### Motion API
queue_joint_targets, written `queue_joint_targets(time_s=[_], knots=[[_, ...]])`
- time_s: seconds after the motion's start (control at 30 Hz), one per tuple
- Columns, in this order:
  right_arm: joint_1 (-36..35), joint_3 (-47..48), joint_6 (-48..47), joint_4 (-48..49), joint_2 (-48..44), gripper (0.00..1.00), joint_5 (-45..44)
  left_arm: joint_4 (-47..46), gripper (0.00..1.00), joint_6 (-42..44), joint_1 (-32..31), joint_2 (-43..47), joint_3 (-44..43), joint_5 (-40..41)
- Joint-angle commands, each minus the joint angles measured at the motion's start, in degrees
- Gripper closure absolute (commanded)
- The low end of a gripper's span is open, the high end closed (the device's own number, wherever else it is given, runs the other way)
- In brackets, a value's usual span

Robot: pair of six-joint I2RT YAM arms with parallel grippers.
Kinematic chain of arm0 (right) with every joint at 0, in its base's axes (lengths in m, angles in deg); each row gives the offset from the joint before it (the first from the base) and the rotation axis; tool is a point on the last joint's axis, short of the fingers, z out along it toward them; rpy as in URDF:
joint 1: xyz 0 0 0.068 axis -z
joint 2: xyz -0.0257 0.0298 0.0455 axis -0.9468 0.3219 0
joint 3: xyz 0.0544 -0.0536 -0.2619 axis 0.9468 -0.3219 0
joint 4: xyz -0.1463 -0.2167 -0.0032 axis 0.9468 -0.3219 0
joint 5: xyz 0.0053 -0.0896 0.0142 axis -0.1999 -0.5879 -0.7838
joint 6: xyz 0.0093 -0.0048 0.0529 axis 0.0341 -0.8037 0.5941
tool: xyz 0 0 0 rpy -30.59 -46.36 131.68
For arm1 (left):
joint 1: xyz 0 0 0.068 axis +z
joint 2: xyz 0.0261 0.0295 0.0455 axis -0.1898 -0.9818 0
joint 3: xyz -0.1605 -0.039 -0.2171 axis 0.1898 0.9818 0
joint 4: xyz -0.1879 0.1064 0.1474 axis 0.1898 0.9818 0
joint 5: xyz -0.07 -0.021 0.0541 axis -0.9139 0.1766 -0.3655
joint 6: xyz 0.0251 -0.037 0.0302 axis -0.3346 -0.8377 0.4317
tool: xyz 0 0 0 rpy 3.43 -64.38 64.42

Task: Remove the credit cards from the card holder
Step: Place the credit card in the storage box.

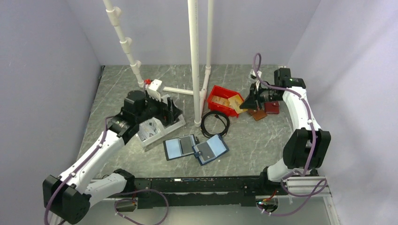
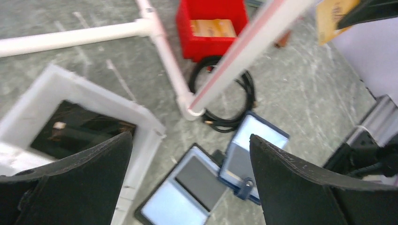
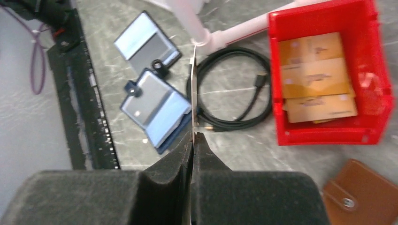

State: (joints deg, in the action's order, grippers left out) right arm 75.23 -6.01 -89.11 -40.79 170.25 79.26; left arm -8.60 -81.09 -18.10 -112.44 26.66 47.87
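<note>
Gold plastic, thin and stiff: my right gripper [image 3: 193,137] is clamped shut on one card [image 3: 192,84] by its edge, up near the red bin [image 3: 375,70] where other cards [image 3: 312,70] lie. Light and slick, I'd say, so a firm flat pinch across both faces suits it. My left gripper [image 2: 190,140] gapes wide, empty; card holder [image 3: 157,110] lies open on the table [image 1: 263,140].

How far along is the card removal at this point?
Done: several cards already lie in the red bin. In hand: the right gripper is shut on another card, held up near the bin. Left: probably just dropping it in; the holder lies open with no card showing. The left gripper is open and empty.
</note>
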Motion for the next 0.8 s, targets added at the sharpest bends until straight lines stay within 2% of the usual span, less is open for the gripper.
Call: queue_joint_targets(time_s=[0.0,0.13,0.47,0.77], knots=[[1.2,5.3,5.0,6.0,1.6,1.00,-5.3,5.1,0.01,6.1,7.0,-3.3,-5.4,-4.0],[1.8,9.7,8.1,8.8,4.1,1.00,-7.6,7.2,0.01,7.9,9.0,-5.1,-5.3,-1.2],[2.5,20.9,13.3,10.9,13.2,1.00,-7.8,8.1,0.01,10.9,9.3,-0.3,-2.9,2.7],[3.2,16.0,15.8,17.4,14.3,1.00,-8.4,8.0,0.00,11.1,9.3,-0.9,-2.9,1.8]])
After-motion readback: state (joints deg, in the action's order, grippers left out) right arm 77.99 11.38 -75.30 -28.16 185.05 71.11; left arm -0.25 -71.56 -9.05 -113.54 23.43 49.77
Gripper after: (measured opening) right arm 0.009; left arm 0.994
